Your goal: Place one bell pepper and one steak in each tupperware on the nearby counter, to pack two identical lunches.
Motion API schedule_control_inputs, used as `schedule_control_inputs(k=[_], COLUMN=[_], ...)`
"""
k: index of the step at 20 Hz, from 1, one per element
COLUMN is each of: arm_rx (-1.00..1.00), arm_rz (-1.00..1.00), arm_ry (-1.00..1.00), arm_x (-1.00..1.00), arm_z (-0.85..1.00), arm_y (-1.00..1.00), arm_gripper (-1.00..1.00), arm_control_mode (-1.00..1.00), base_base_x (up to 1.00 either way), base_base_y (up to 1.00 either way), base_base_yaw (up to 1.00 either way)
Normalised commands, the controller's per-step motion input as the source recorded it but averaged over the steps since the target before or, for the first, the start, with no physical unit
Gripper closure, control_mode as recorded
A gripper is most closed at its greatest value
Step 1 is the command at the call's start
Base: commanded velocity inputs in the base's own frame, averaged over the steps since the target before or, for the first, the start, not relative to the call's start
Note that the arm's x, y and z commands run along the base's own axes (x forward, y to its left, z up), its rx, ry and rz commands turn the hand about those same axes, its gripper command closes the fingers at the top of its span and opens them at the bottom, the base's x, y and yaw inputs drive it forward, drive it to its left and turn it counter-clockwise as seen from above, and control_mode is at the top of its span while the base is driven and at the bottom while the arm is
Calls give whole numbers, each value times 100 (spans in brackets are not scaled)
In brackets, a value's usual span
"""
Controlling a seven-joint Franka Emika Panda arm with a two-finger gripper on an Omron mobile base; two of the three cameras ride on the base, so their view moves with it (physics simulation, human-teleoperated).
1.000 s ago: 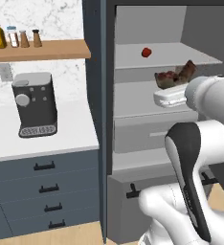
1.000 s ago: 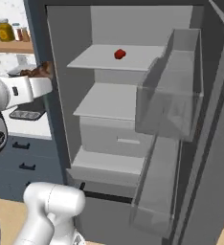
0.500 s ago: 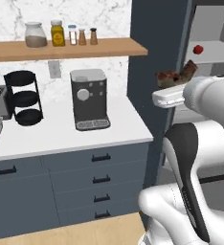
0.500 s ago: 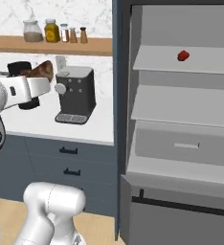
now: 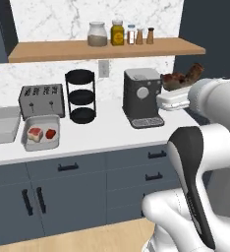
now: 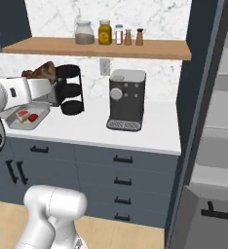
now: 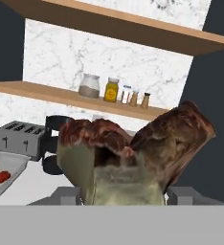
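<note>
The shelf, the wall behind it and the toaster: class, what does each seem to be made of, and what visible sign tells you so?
The shelf looks like wood with a matt finish: even warm tan colour. The wall looks like polished marble or a marble-look panel: white with grey veins. The toaster looks like brushed metal: dull grey body with dark slots on top. As everything is rendered, these are likely looks, not certainties.

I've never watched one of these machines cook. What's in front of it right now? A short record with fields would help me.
claw: closed on the steak, held up in the air
filled tupperware: on the counter by the toaster, holding a second steak and a bell pepper
other tupperware: left of the filled one, contents cannot be told
coffee machine: on the counter
shelf: jars and shakers
</note>
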Motion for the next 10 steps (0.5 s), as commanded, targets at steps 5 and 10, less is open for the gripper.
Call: schedule_control_inputs(k=[5, 10], arm_rx=[0, 0], arm_rz=[0, 0], arm_ry=[0, 0], arm_x=[0, 0], arm_z=[0, 0], arm_y=[0, 0], arm_gripper=[100, 100], arm_control_mode=[100, 100], base_base_x=[0, 0], base_base_y=[100, 100], base_base_yaw=[0, 0])
